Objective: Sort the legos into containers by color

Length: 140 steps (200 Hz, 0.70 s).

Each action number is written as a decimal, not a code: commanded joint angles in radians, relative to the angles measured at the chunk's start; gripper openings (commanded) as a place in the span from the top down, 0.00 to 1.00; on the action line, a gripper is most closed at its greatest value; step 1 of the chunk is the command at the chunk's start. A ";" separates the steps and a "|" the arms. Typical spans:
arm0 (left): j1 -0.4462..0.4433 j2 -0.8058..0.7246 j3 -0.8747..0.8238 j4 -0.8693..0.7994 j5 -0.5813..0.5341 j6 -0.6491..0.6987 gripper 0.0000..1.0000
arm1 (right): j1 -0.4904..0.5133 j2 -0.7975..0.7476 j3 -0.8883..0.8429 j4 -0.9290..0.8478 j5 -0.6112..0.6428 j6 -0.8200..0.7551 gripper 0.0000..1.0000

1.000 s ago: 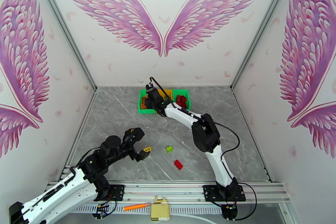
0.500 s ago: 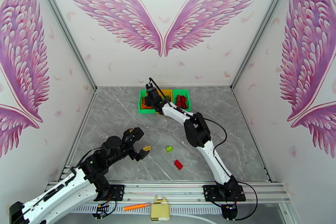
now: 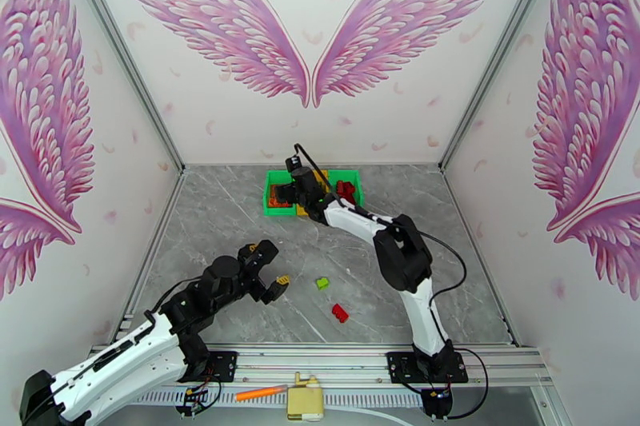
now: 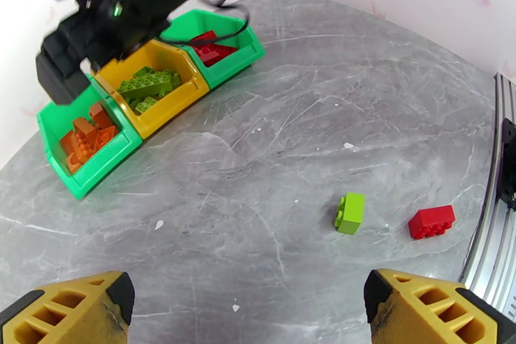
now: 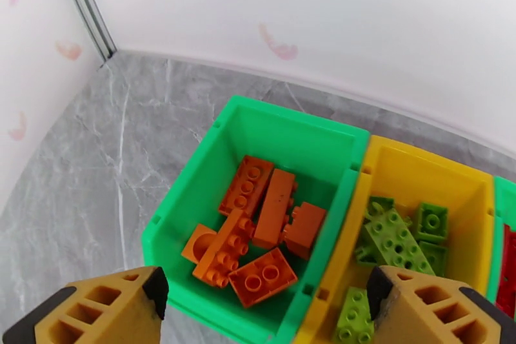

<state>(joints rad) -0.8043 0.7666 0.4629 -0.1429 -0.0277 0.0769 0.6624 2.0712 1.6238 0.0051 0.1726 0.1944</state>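
a light green studded plastic brick (image 3: 322, 283) lies loose near the middle of the grey marbled table (image 3: 224, 220). a red studded plastic brick (image 3: 340, 312) lies just nearer and to its right. from above, the red one's long axis runs far-left to near-right. in the left wrist view its studs seem to face sideways rather than up. the green one (image 4: 350, 213) is squat and also looks tipped on its side, its longer edge running away from the left claw.

the other bricks sit sorted in the row of three joined open plastic bins (image 3: 280, 210) at the far edge: orange in the left green bin, light green in the yellow middle one, red in the right green one.

your right claw (image 5: 264, 290) hangs over the orange and yellow bins, jaws spread wide, holding nothing. your left claw (image 4: 246, 297), also wide open and empty, hovers just left of the green brick.

i read the step as fetching that green brick. bring the left claw over it, set the fingers across its short sides, then close.
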 commanded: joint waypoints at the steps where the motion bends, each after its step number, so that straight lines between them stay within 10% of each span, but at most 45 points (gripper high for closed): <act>1: -0.033 0.077 -0.017 0.133 -0.014 -0.015 0.01 | -0.013 -0.163 -0.158 0.113 0.016 -0.006 0.08; 140: -0.179 0.780 0.118 0.527 0.086 0.031 0.07 | -0.113 -0.939 -0.933 -0.038 0.164 0.036 0.06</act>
<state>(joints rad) -0.9783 1.4864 0.5217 0.3355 0.0074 0.0940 0.5613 1.1908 0.7376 0.0505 0.3023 0.2089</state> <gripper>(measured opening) 0.943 0.940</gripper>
